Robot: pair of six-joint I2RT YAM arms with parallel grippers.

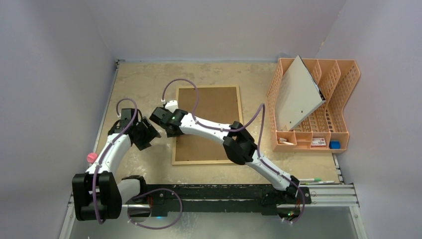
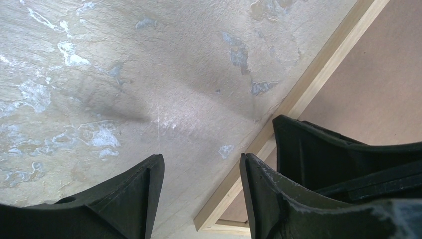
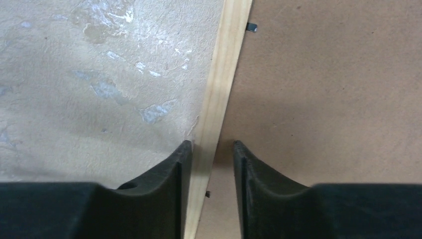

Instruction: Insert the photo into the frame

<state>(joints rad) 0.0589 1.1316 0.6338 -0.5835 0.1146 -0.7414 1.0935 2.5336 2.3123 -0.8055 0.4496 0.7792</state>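
The right fingers [image 3: 164, 194] are straddling the thin light-wood rectangular frame [image 3: 221, 74] at its rail; whether clenched, I cannot tell; the left fingers [image 2: 129, 199] are hanging released beside them. Lifting the frame is likely needing a firm pinch.

Orange rack [image 1: 349, 78] (grey board [image 1: 297, 94] inside), perhaps pens [image 1: 314, 180]

pale grey-lilac walls [image 1: 209, 30] on three sides, beige mottled tabletop [image 1: 144, 79] with worn patches, orange file rack [image 1: 348, 74] at right, soft even light
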